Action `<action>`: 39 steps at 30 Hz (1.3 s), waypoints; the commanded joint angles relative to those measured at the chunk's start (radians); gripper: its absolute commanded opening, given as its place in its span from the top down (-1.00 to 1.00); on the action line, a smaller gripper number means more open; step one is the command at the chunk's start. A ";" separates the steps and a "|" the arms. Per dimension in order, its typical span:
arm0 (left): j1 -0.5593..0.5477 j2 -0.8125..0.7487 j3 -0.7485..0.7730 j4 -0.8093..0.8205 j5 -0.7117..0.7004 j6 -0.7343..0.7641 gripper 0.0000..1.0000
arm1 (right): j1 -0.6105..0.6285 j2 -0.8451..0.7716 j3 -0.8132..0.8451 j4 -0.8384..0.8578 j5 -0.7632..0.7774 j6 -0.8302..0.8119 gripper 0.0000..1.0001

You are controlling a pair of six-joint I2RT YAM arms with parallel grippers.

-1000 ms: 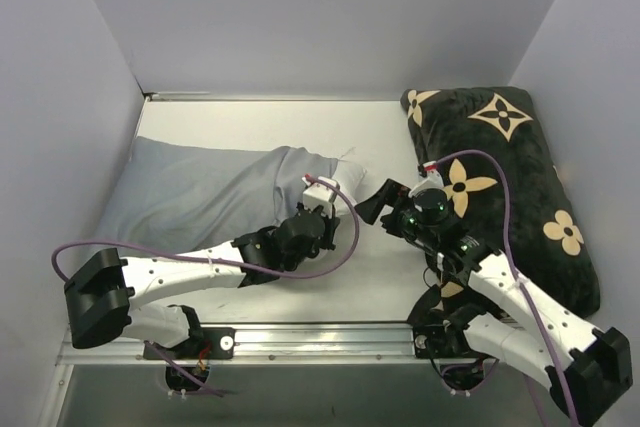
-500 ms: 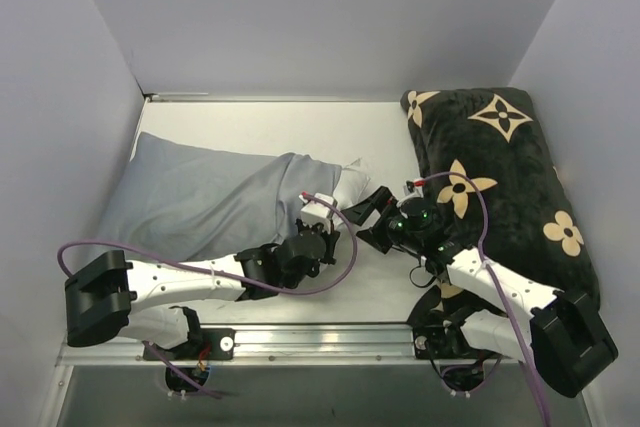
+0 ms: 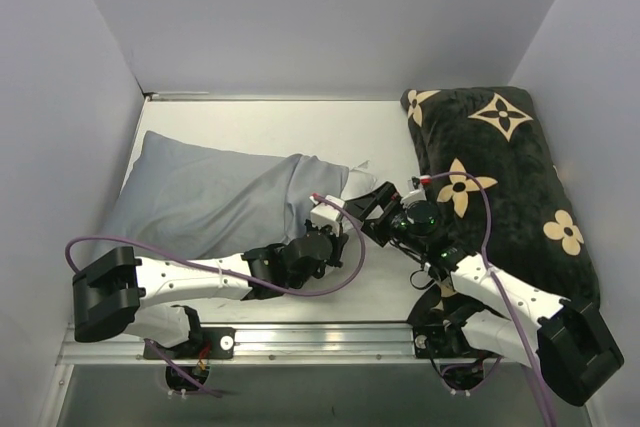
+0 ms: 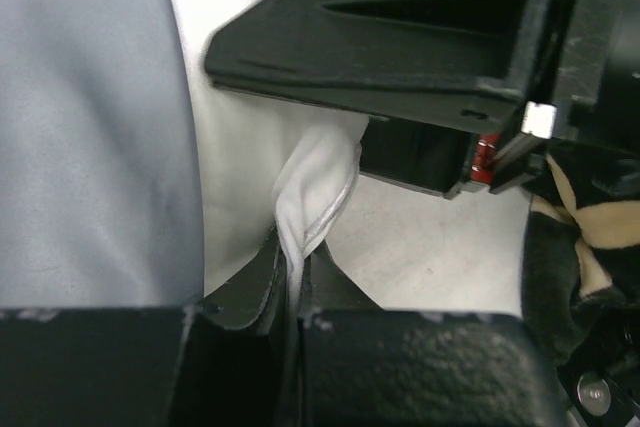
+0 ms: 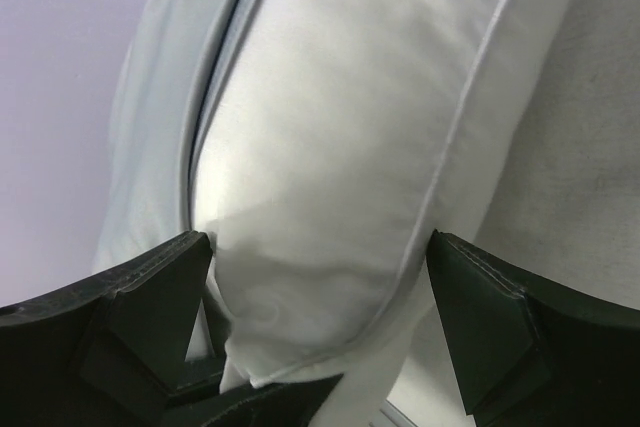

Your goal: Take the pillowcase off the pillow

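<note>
The blue-grey pillowcase (image 3: 200, 197) lies at the left and covers most of the pillow. The pillow's bare white end (image 3: 347, 183) sticks out on the right. My left gripper (image 3: 335, 235) is shut on a pinched white corner of the pillow (image 4: 318, 197), and in the left wrist view the fabric runs down between its closed jaws (image 4: 292, 255). The pillowcase (image 4: 90, 127) fills that view's left side. My right gripper (image 3: 362, 209) is open, with its fingers (image 5: 150, 292) straddling the pillow's white end (image 5: 340, 137) without closing on it. The pillowcase's edge (image 5: 165, 97) shows just behind.
A black cushion with beige flower motifs (image 3: 500, 177) lies along the right wall, close behind my right arm. White walls enclose the table (image 3: 270, 127) on the left, back and right. A metal rail (image 3: 320, 339) runs along the near edge.
My right gripper has swung left to the pillow's white end and opened wider. My left gripper, still gripping, has drawn slightly toward the near edge, and the pillow has shifted a little to the right.
</note>
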 commanded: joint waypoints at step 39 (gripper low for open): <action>-0.037 -0.151 0.429 -0.256 0.021 0.172 -0.45 | -0.009 -0.005 0.251 -0.268 0.106 -0.381 1.00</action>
